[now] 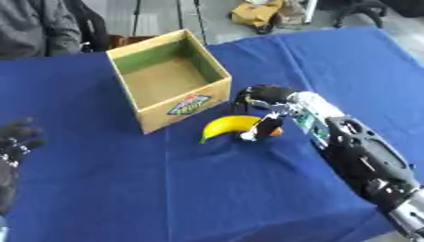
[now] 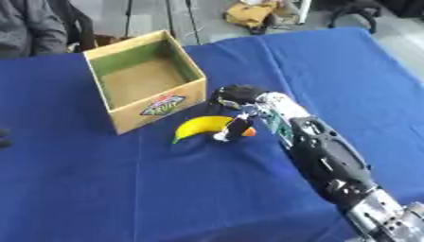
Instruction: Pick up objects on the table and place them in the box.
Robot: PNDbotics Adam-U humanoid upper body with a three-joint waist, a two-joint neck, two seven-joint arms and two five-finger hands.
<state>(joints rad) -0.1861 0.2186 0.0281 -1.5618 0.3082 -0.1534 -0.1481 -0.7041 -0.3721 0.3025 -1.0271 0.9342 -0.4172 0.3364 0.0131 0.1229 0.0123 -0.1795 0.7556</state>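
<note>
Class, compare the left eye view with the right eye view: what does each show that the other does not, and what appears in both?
Only the left eye view shows the left hand clearly, idle at the left edge; the right eye view catches just a dark sliver of it there.

Only the right eye view shows more of the right arm's silver end at the bottom right corner.

Both show the open, empty box on the blue tablecloth, and the right hand open around one end of the yellow banana, which lies in front of the box.

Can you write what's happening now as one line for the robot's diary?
right hand open around banana | banana on blue table | box beside it | left hand idle, lower left
</note>
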